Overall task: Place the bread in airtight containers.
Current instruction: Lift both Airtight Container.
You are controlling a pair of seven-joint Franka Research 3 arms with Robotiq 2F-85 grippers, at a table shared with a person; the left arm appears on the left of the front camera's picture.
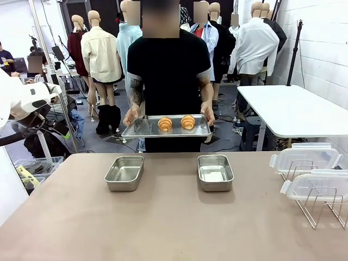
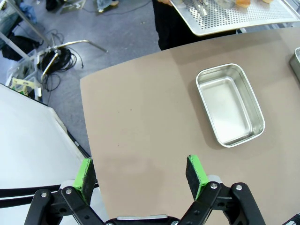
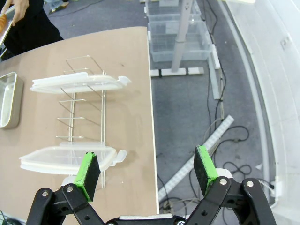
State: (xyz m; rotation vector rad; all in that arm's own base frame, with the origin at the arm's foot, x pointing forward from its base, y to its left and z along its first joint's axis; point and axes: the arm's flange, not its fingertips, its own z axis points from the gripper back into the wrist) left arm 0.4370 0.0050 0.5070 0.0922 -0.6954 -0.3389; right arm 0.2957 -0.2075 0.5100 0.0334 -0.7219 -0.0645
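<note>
Front view: the left arm (image 1: pixel 22 100) was cut off by the frame edge, with a white segment and the dark gripper showing beyond the table's (image 1: pixel 163 228) left side. A person (image 1: pixel 168 60) stood behind the table's far edge, elbows bent, with one hand (image 1: pixel 130 115) and the other hand (image 1: pixel 208 112) at opposite ends of a perforated steel tray (image 1: pixel 142 128) held level above that edge. The 2 croissants (image 1: pixel 165 124) (image 1: pixel 187 122) lay side by side on the tray, apart. 2 lidless steel tins (image 1: pixel 124 186) (image 1: pixel 215 186) sat on the table's far half, well apart. A wire rack (image 1: pixel 315 204) at the table's right side carried 2 clear lids (image 1: pixel 304 159) (image 1: pixel 318 185), the nearer one cropped by the frame.

Left wrist view: the left gripper (image 2: pixel 140 172) hung above the table's near left part, its jaws spread wide with nothing between them. 1 steel tin (image 2: pixel 206 101) sat whole on the table; a sliver of the other (image 2: pixel 297 63) was cropped. The tray (image 2: pixel 225 18) overhung the far edge; the croissants (image 2: pixel 243 2) were cut off and hard to make out.

Right wrist view: the right gripper (image 3: pixel 147 171) hovered over the table's right edge, jaws wide apart and empty, floor beneath 1 finger. The rack (image 3: pixel 77 101) and lids (image 3: pixel 77 84) (image 3: pixel 65 157) stood near that edge. A tin (image 3: pixel 7 101) was half cropped, and the person's hand (image 3: pixel 18 9) showed partly.
</note>
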